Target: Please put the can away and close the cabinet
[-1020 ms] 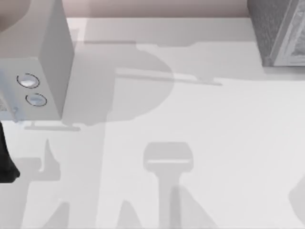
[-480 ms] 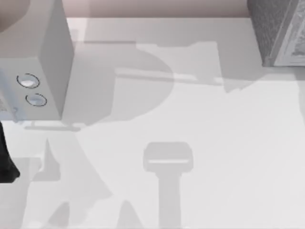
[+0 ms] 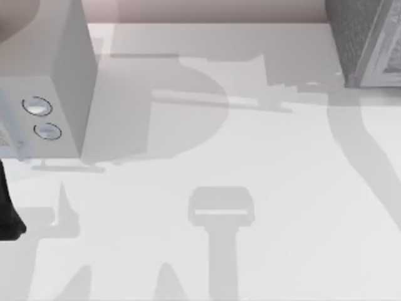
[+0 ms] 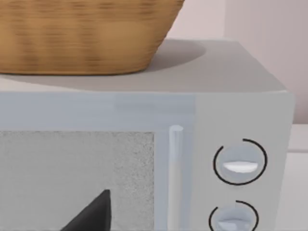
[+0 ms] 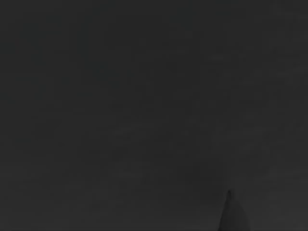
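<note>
The grey speckled cabinet (image 3: 366, 44) stands at the table's far right corner, cut off by the top view's edge. The can is out of view. My left arm (image 3: 7, 216) is a dark shape at the left edge, in front of the white microwave (image 3: 59, 94). In the left wrist view my left gripper faces the microwave door (image 4: 77, 178) from close by, and one dark fingertip (image 4: 94, 214) shows against the door glass. The right wrist view is dark.
A woven basket (image 4: 82, 33) sits on top of the microwave. Two round knobs (image 3: 37, 106) sit on the microwave's front, with the door handle (image 4: 175, 173) beside them. The white table (image 3: 250, 157) carries only shadows across its middle.
The shadows on the right side of the table have shifted, and a broad band now runs down from below the cabinet. The left arm has not moved.
</note>
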